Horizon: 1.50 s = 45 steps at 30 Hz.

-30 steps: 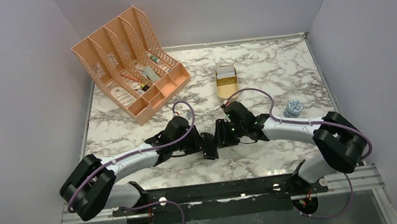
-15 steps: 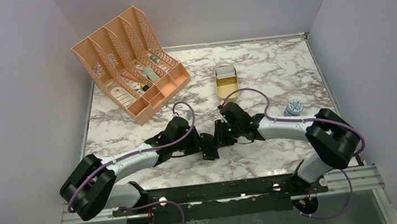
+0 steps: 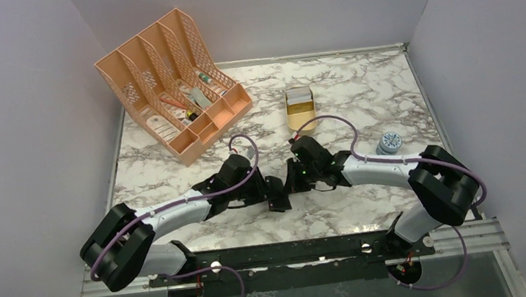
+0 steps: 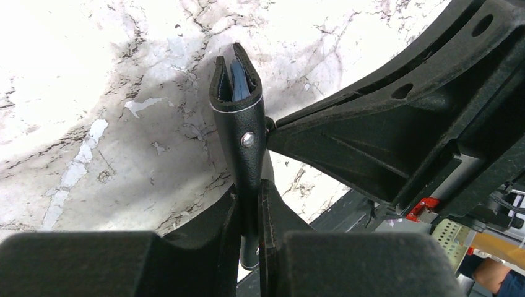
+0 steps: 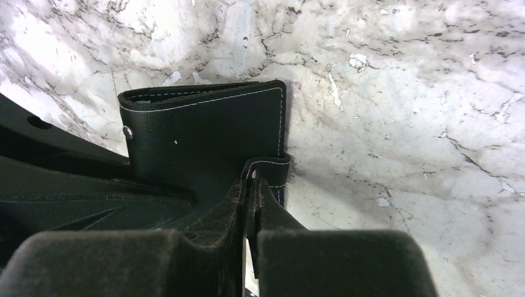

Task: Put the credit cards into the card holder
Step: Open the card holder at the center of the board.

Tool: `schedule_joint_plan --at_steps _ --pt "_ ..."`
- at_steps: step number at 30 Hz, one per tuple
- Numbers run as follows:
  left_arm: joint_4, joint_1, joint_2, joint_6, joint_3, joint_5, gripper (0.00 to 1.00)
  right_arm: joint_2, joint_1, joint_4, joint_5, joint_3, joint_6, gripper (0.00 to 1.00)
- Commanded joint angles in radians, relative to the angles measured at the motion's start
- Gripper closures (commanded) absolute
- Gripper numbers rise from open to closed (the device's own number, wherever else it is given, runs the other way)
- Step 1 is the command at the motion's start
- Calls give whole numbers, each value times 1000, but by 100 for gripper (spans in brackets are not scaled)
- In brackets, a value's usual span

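The black card holder [image 4: 244,133] is held edge-on above the marble table, folded almost closed, with the edge of its blue-grey plastic sleeves [image 4: 238,80] showing between its leaves. My left gripper [image 4: 249,204] is shut on the holder's lower edge. From the other side, my right gripper [image 5: 251,192] is shut on the holder's stitched snap tab [image 5: 270,168], and the holder's broad face [image 5: 204,133] shows left of centre in its view. From above, both grippers meet at the holder [image 3: 278,198] near the table's front centre. The credit cards are most likely the whitish stack in the gold tin.
A peach desk organiser [image 3: 172,84] stands at the back left. A gold tin [image 3: 301,109] with a whitish stack in it sits behind the grippers. A small round grey-blue object [image 3: 390,142] lies at the right. Walls close in three sides.
My right gripper has closed onto the snap tab and its arm has shifted slightly left. The left gripper and the holder stayed where they were.
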Motion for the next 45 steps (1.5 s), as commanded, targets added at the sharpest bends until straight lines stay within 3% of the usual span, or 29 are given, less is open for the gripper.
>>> schedule_joint_plan --at_steps 1,10,20,24,28,35,45 --pt "-49 -1 7 24 20 14 90 -12 -16 -83 196 -5 -56 98" --pt "-65 -1 26 31 29 7 89 -90 -16 -108 225 -25 -84 98" --pt "-293 5 -23 114 151 -180 57 -286 -16 -149 189 -43 -95 98" --pt "-394 5 -67 153 208 -263 43 -367 -16 -81 78 -54 -73 98" --pt "-430 6 -122 165 230 -275 36 -412 -16 31 -32 -75 -24 98" --pt "-411 7 -189 125 187 -236 33 -374 -16 50 -42 -69 1 98" --pt "-280 6 -150 82 93 -137 39 -384 -17 -186 311 -63 -31 98"
